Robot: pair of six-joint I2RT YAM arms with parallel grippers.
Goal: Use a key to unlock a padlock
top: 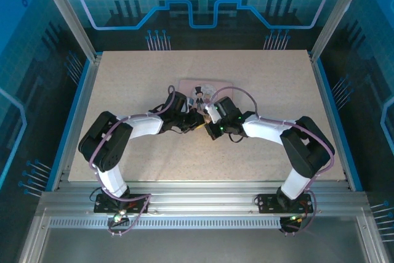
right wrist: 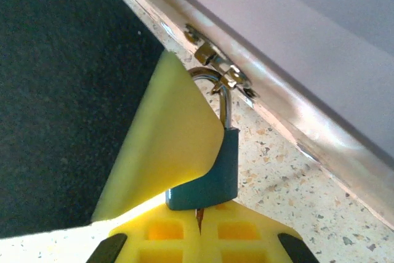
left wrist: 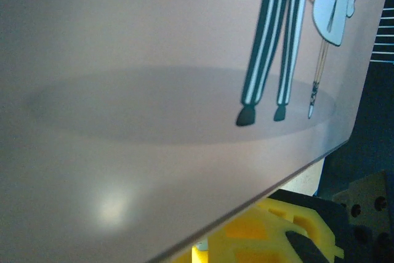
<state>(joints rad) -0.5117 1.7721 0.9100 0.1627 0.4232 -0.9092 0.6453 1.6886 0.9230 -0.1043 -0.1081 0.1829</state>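
The padlock [right wrist: 206,173] has a blue body, and its thin metal shackle [right wrist: 223,100] hangs through the hasp on the front edge of the pink box [right wrist: 320,47]. My right gripper [right wrist: 199,232] is shut on the key [right wrist: 199,216], a thin dark sliver whose tip meets the underside of the padlock. A yellow finger [right wrist: 166,146] of my left gripper lies flat over the padlock's left side, and that gripper is closing. In the top view my left gripper [top: 191,120] and right gripper [top: 208,122] meet at the box's near edge.
The pink box [top: 203,90], with a cartoon couple on its lid [left wrist: 184,90], lies mid-table just behind both grippers. The lid sits very close to my left gripper [left wrist: 212,247]. Speckled tabletop [right wrist: 295,195] lies beside the padlock, and metal frame rails [top: 197,204] border the table.
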